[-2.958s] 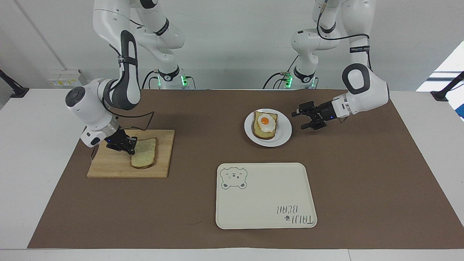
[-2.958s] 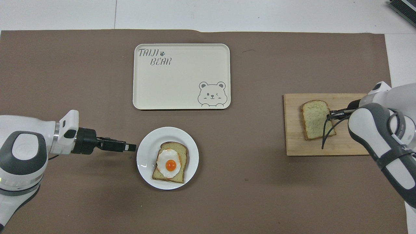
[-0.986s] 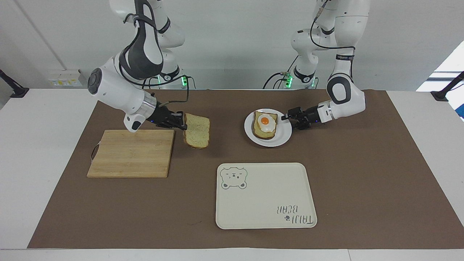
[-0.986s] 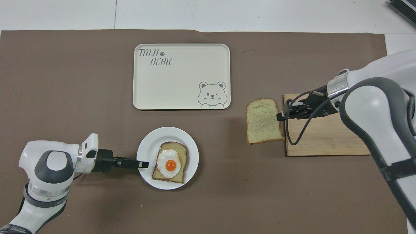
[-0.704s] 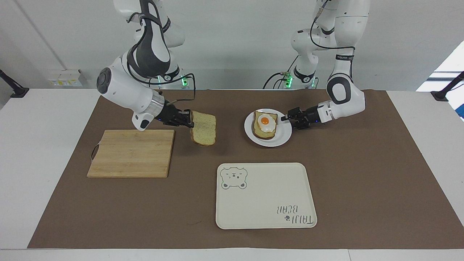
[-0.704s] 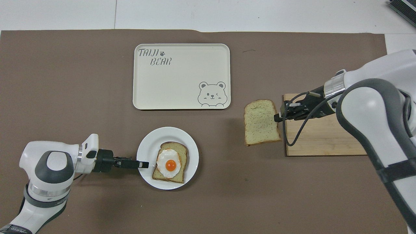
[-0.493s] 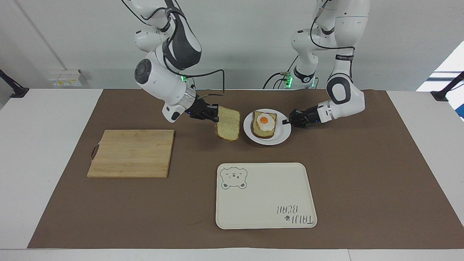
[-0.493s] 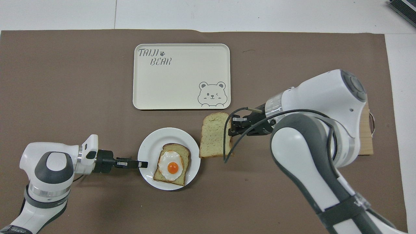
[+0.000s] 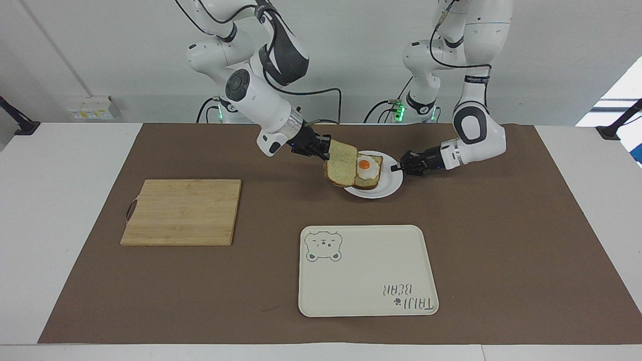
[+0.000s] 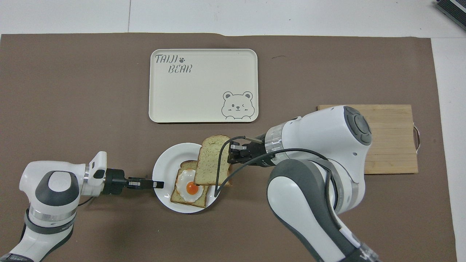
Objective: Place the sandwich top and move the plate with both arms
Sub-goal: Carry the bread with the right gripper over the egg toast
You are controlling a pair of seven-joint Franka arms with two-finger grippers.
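Observation:
My right gripper (image 9: 326,149) is shut on the edge of the sandwich top (image 9: 341,163), a plain bread slice. It holds the slice tilted in the air over the plate (image 9: 388,186), partly above the egg-topped slice (image 9: 368,170) that lies on the plate. In the overhead view the sandwich top (image 10: 211,160) covers part of the egg slice (image 10: 189,189), with the right gripper (image 10: 230,156) beside it. My left gripper (image 9: 398,168) is shut on the plate's rim at the left arm's end; the overhead view shows it (image 10: 158,184) at the rim of the plate (image 10: 165,163).
A cream bear-print tray (image 9: 366,281) lies farther from the robots than the plate; it also shows in the overhead view (image 10: 204,87). A bare wooden cutting board (image 9: 180,213) (image 10: 389,138) lies toward the right arm's end. A brown mat covers the table.
My right gripper has carried the sandwich top from the cutting board across the mat to over the plate. My left gripper has closed on the plate's rim, and the plate has shifted slightly.

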